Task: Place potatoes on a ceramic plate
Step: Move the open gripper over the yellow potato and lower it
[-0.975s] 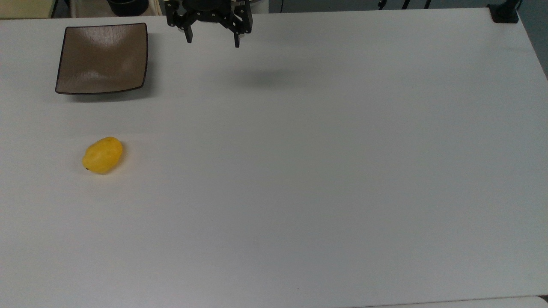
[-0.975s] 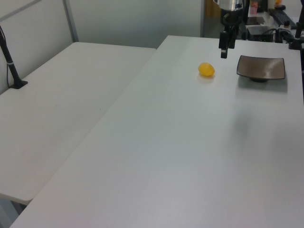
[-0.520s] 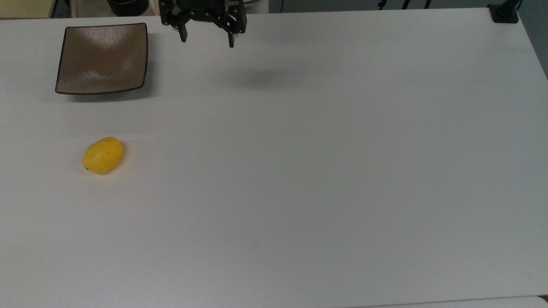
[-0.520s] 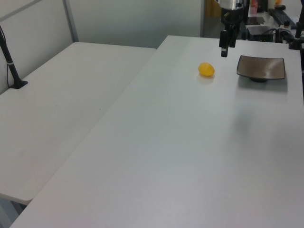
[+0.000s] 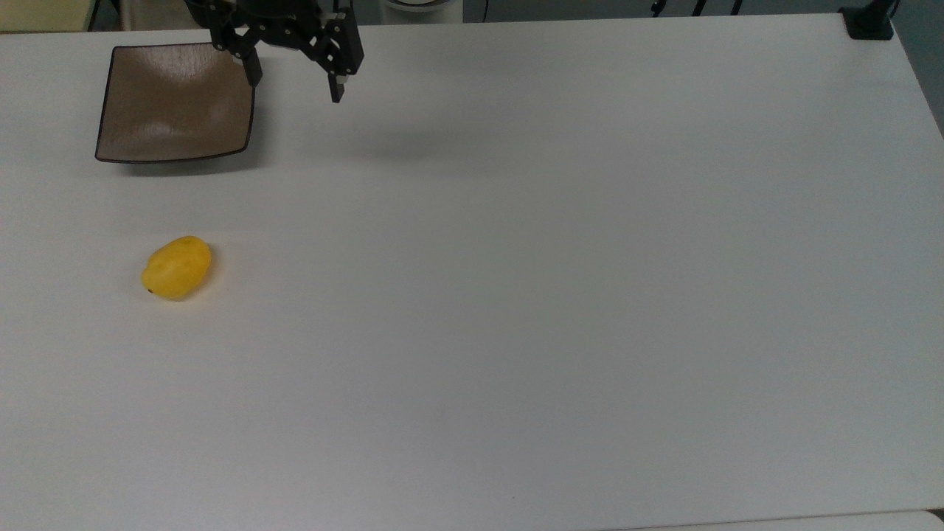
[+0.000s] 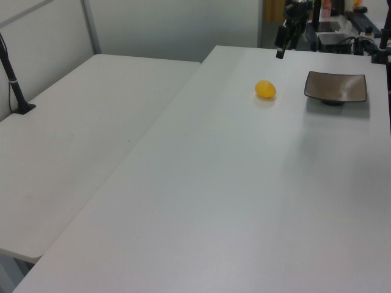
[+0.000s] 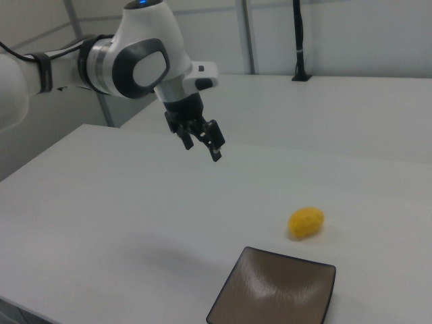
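**Tool up in the air, potato on the desk**

The tool (image 5: 295, 77) hangs at the upper left of the top view, spread wide with nothing between its fingers (image 5: 337, 90). One finger overlaps the right edge of the ceramic plate (image 5: 169, 103) in that view, but the right view shows the tool (image 7: 202, 140) well above the desk (image 5: 553, 295). The plate itself is bare, sitting in the upper-left corner of the top view. The potato (image 5: 176, 267) lies on the desk below the plate in that same view, well apart from both plate and tool.
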You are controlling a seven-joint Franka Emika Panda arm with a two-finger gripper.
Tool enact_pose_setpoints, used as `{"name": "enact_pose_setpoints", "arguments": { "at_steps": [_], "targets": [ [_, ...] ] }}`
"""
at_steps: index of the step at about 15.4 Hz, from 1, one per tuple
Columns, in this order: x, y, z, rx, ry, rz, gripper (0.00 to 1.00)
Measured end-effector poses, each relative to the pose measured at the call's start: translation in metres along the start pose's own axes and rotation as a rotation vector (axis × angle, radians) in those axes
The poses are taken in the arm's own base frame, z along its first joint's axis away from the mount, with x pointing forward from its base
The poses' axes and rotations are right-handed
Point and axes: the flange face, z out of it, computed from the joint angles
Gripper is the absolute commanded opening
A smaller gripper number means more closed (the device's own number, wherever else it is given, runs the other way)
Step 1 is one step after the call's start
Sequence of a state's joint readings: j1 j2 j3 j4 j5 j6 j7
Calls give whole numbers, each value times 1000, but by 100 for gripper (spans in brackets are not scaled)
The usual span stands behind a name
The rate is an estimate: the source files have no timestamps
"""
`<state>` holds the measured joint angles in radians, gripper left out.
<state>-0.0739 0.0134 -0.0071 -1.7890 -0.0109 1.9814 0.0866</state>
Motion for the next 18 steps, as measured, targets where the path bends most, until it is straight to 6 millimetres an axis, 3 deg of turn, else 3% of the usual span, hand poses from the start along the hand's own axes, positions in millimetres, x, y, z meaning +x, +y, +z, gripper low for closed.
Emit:
{"name": "enact_pose_setpoints", "arguments": {
  "at_steps": [4,9,15,18],
  "targets": [
    [17,29,15,-5,70,58,100],
    [34,60,48,-12,122,133,100],
    [53,76,81,-19,188,219,100],
    [75,89,101,-52,193,293,100]
  ]
}}
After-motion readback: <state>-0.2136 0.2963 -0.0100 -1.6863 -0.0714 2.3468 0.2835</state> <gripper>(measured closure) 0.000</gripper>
